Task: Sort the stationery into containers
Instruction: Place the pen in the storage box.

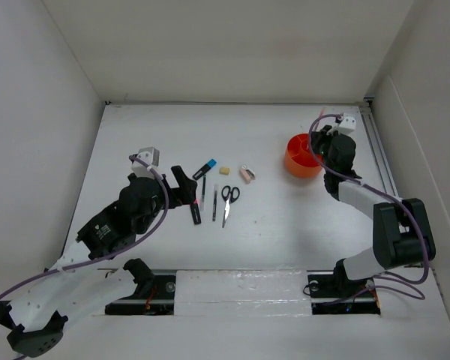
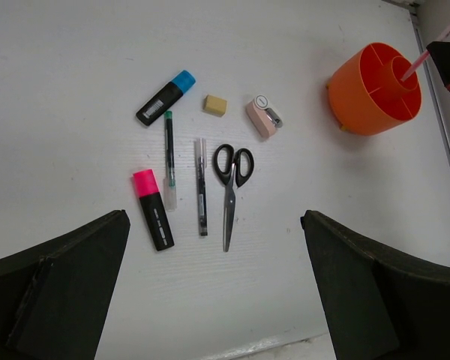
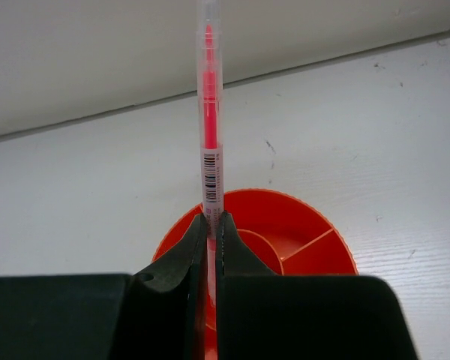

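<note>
The left gripper (image 1: 185, 186) hangs wide open and empty over the table (image 1: 285, 225), above a pink-and-black highlighter (image 2: 153, 210), two thin pens (image 2: 201, 187) and the scissors (image 2: 230, 187) lying side by side. Beyond them lie a blue-capped marker (image 2: 165, 97), a cream eraser (image 2: 214, 105) and a small pinkish piece (image 2: 261, 118). Farther right, the right gripper (image 3: 211, 221) is clamped tight on a pink pen (image 3: 209, 112) over the orange tub (image 2: 360, 105).

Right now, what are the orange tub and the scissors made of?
The orange tub looks like plastic: smooth, slightly shiny, one even colour all over. The scissors have thin grey blades that look like metal, and black handles that are probably plastic.
</note>
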Available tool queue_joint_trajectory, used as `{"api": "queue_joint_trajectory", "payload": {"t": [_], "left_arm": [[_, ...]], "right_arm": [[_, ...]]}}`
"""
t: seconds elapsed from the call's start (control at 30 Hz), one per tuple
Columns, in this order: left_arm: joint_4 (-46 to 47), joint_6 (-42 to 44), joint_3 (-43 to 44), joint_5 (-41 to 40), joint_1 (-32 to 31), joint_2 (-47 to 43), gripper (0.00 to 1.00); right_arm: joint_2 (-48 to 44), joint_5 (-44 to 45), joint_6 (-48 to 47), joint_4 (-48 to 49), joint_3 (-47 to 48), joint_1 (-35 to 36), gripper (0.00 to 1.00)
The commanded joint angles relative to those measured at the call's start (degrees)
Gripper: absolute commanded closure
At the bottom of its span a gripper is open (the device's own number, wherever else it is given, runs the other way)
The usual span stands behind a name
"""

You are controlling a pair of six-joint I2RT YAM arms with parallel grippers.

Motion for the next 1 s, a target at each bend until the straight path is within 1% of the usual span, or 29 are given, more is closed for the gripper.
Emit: {"api": "queue_joint_trajectory", "payload": {"t": [0.0,0.1,0.53,0.67,0.97], "left_arm": [[1.3,0.3,0.0,-1.0,-0.1,-0.7,0.0],[1.3,0.3,0.0,-1.0,-0.1,-0.2,0.0],[1.3,0.3,0.0,-1.5,-0.1,-0.7,0.0],[1.3,0.3,0.0,-1.5,-0.1,-1.3,0.0],[1.3,0.3,0.0,-1.5,-0.1,-1.3,0.0]], "right_arm": [[-1.4,-0.1,2.4,-3.8,5.4,-1.1,1.0],[0.5,0.9,3.9,-7.4,6.8,-1.1,1.0],[0.5,1.5,4.4,-9.9,8.0,-1.6,1.0],[1.1,2.6,2.9,-12.0,8.5,-1.6,1.0],[1.7,3.1,1.7,-13.1,9.7,-1.1,1.0]]}}
